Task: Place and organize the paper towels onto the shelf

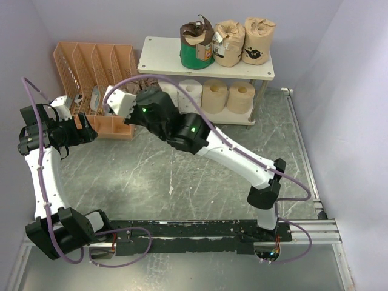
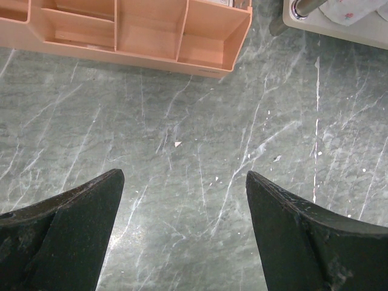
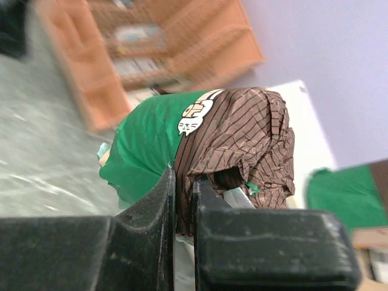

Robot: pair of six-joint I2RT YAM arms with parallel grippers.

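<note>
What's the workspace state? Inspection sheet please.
Surface: grey-green marbled table, scuffed.
Job's things: shelf top tier holds one green-wrapped roll and two tan-wrapped rolls; lower tier two white rolls, two bare tan rolls; held green roll in right gripper.
Clutter: orange file organizer left of shelf.
Grippers: left gripper open, empty, over table; right gripper shut on held green roll's brown end.
Cables: purple cables run along both arms.
Surroundings: lavender walls; metal rail at near edge.
</note>
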